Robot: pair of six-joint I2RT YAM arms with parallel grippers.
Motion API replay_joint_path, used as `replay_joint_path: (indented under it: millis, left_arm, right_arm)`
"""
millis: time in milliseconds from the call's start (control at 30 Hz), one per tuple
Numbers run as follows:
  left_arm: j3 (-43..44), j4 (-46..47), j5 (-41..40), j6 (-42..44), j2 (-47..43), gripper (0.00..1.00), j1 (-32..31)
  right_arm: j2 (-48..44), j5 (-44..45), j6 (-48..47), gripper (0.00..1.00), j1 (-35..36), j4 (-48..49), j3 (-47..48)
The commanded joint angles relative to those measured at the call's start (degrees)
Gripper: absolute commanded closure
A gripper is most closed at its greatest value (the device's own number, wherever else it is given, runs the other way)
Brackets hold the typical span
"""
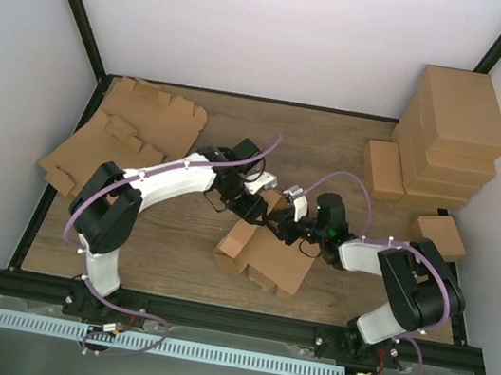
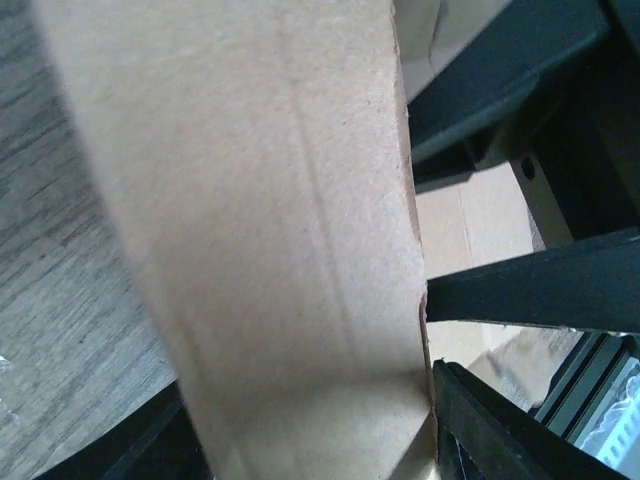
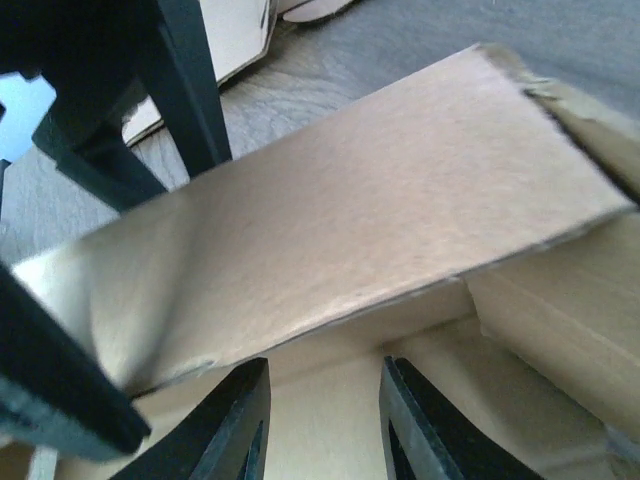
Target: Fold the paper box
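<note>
Your paper box [image 1: 267,260] is half-formed and sits directly under both pincers, right where they meet. It's thin brown card, so it will likely be light, stiff along the panels and weak at the creases. Squeeze hard and it will probably bow or crumple. Take it by a flap's edges or close to a crease, not mid-panel.

Your left pincer [image 2: 310,425] stands about half open with one flap spanning it edge to edge, apparently pinched across its width. Your right pincer [image 3: 322,380] is narrowly parted and grips nothing, its tips just beneath that flap. Both arms reach forward, elbows out, wrists angled towards each other.
</note>
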Motion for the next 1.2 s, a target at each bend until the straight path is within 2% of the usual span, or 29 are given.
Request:
replay_joint_path:
  millis: [0, 233, 400, 533, 633, 833, 900, 967, 1067, 1167]
  left_arm:
    - [2.04, -0.92, -0.55, 0.83, 1.21, 0.42, -0.03]
    - [2.21, -1.93, -1.0, 1.69, 1.39, 0.42, -0.02]
    - [2.07, -2.28, -1.15, 2.12, 1.49, 0.42, 0.05]
    - [2.09, -2.88, -0.32, 3.05, 1.35, 0.42, 0.04]
    - [2.14, -3.63, 0.51, 3.91, 1.23, 0.42, 0.04]
    - [1.49, -3.62, 2.37, 4.19, 0.72, 0.42, 0.04]
    - [1.32, -3.54, 3.14, 4.56, 0.65, 0.42, 0.05]
    - [1.38, -3.66, 4.06, 4.92, 0.76, 0.42, -0.01]
    - [1.65, -3.85, 6.82, 5.79, 1.48, 0.42, 0.05]
    - [1.94, -3.73, 8.96, 6.14, 1.71, 0.42, 0.17]
  right_arm:
    - [-3.47, 2.23, 1.4, 0.69, 0.5, -4.28, -1.28]
    - [-9.15, 6.6, -1.54, 0.69, -0.24, -8.69, -1.04]
    - [-11.14, 11.51, -0.23, 0.73, -3.19, -9.65, -1.63]
    - [-11.91, 12.4, 0.38, 0.63, -5.99, -4.37, -3.98]
    - [-8.82, 11.26, -1.39, 0.59, -5.96, -3.24, -1.94]
    - [-2.19, 6.32, -3.63, 0.59, -5.94, 3.32, -0.11]
    - [-1.05, 5.5, -3.65, 0.6, -5.59, 5.18, 0.0]
    - [0.5, 5.17, -3.59, 0.65, -5.32, 6.74, 0.26]
    - [2.42, 4.41, -3.37, 0.66, -4.25, 12.92, -1.58]
    - [3.79, 6.5, -4.69, 0.7, -2.13, 14.74, -2.05]
